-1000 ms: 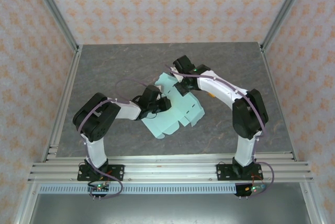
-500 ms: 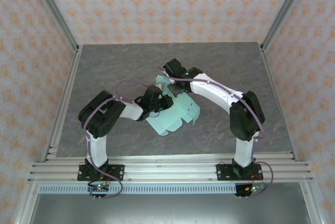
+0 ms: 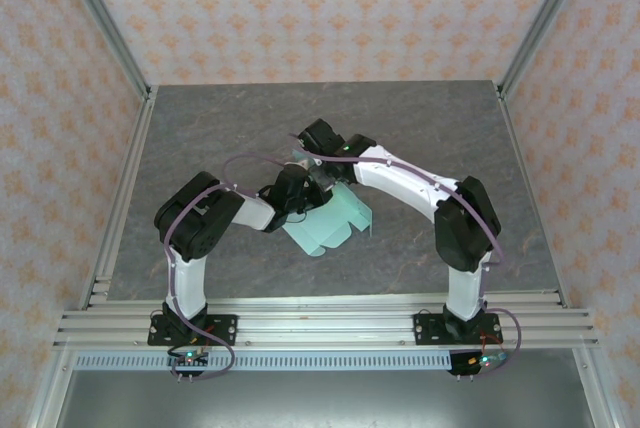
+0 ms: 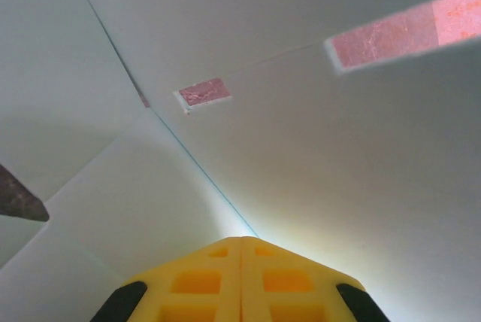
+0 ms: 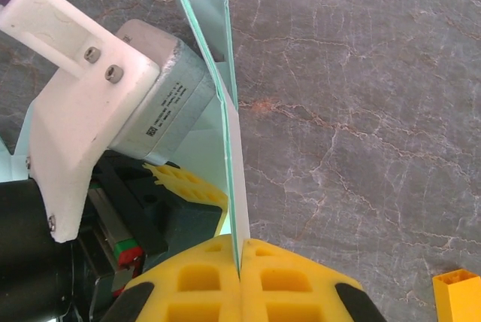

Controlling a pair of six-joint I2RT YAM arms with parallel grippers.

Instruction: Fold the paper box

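The paper box (image 3: 330, 224) is a pale mint-blue die-cut sheet, partly folded and raised off the grey table (image 3: 200, 138) at one edge. My right gripper (image 5: 240, 251) is shut on one edge of the sheet (image 5: 222, 81), which stands upright and edge-on between its yellow fingers (image 5: 297, 277). From above, the right gripper (image 3: 318, 164) sits at the sheet's far edge. My left gripper (image 4: 242, 238) is shut with its tips against a crease line, pale card (image 4: 316, 149) all around it. From above, the left gripper (image 3: 299, 194) is at the sheet's left side, close beside the right one.
A small orange block (image 5: 457, 296) lies on the table to the right of the right gripper. Metal frame rails (image 3: 320, 320) run along the table's near edge and sides. The left gripper's body (image 5: 113, 111) is pressed close behind the sheet.
The right gripper has swung left toward the left gripper, carrying the sheet's edge. The sheet has gone from spread nearly flat to folded up and more compact.
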